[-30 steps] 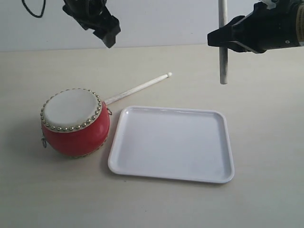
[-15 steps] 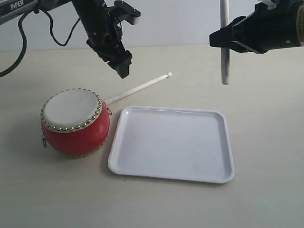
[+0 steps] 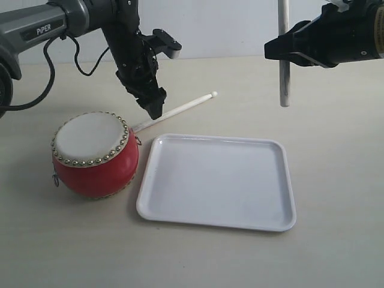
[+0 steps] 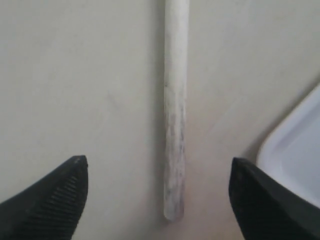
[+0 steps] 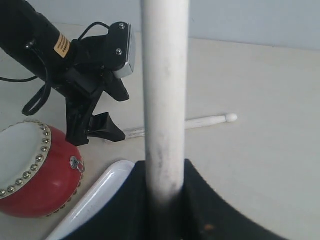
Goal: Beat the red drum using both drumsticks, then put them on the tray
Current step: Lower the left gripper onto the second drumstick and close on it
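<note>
Your left gripper (image 4: 155, 162), jaws wide apart, straddles the lying drumstick's (image 4: 175, 125) butt end; the shaft runs straight ahead between them

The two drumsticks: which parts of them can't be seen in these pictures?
- Held drumstick: its upper end is cut off by the frame edge in both the exterior and right wrist views. In the wrist view the right gripper hides its lower end.
- Lying drumstick: the left gripper covers a stretch of it in the exterior view. The left wrist view's edge cuts off its bead tip.
</note>
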Robot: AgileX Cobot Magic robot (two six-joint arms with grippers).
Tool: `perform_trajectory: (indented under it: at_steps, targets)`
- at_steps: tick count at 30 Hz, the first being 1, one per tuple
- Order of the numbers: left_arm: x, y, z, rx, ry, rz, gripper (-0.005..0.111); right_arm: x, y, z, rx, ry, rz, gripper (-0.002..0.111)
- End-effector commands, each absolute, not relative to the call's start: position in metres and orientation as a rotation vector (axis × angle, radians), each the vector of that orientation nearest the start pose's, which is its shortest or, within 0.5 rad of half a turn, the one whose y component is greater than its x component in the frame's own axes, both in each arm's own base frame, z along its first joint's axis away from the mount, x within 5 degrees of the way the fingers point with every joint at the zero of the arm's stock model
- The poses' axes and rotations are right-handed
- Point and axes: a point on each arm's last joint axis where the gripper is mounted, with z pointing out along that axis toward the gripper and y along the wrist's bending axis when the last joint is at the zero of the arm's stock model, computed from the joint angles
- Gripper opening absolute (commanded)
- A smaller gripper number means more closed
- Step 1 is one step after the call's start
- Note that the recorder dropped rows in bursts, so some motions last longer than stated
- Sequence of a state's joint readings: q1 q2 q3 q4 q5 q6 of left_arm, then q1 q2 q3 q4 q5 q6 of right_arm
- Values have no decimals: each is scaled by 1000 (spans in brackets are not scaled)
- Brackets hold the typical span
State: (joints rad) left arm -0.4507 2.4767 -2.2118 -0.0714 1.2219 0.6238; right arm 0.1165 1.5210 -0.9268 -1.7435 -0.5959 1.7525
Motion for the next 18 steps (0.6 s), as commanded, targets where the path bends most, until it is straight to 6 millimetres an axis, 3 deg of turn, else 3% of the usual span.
perform_trajectory:
  at_steps: [1, 18]
  targets:
    - [459, -232, 145, 1533, 2552, -93, 74, 309, 86, 264, -483, 2087, 678, 0]
    - [460, -231, 123, 1554, 2587, -90, 71, 309, 86, 264, -483, 2087, 678, 0]
